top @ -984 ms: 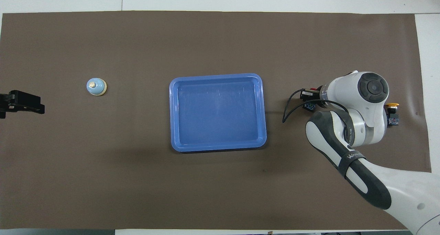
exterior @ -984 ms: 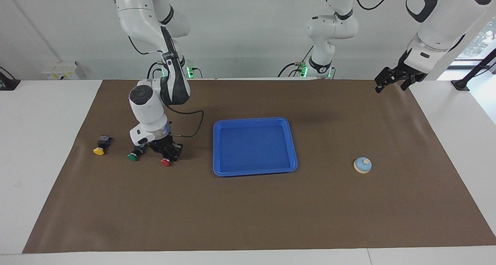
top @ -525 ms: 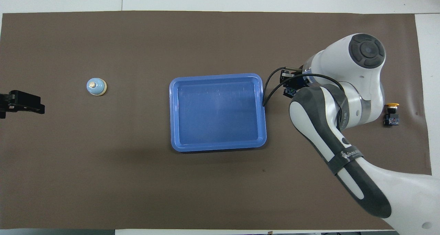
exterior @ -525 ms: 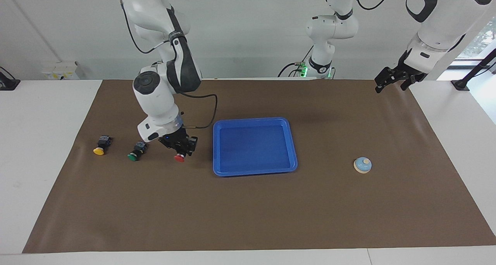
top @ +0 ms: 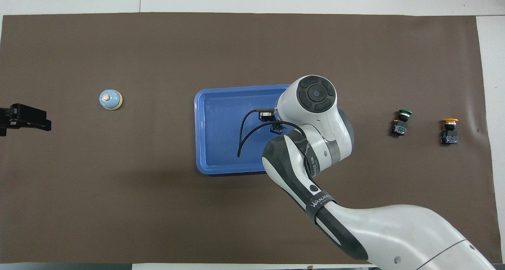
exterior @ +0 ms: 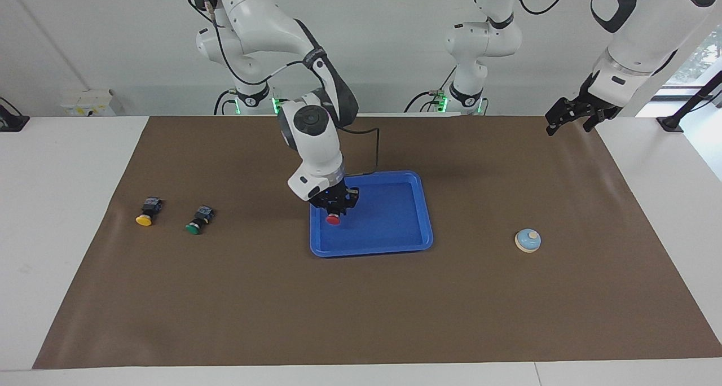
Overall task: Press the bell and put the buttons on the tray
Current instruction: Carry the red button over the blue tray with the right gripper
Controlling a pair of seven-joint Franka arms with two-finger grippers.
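Observation:
My right gripper (exterior: 335,207) hangs over the blue tray (exterior: 395,228), at the tray's end toward the right arm, shut on the red button (exterior: 333,219), whose red cap points sideways. From overhead the arm's wrist hides that gripper and the red button above the tray (top: 221,143). The green button (exterior: 196,221) (top: 401,122) and the yellow button (exterior: 148,212) (top: 449,130) lie on the mat toward the right arm's end. The light-blue bell (exterior: 528,240) (top: 110,99) sits toward the left arm's end. My left gripper (exterior: 568,119) (top: 39,122) waits open, raised over the left arm's end of the mat.
A brown mat (exterior: 361,307) covers the table, with white tabletop (exterior: 62,205) at both ends. A black cable (top: 246,134) loops from the right wrist over the tray. The two arms' bases stand at the robots' edge of the table.
My right gripper has lifted the red button from beside the green button and carried it sideways over the tray. The left arm has not moved.

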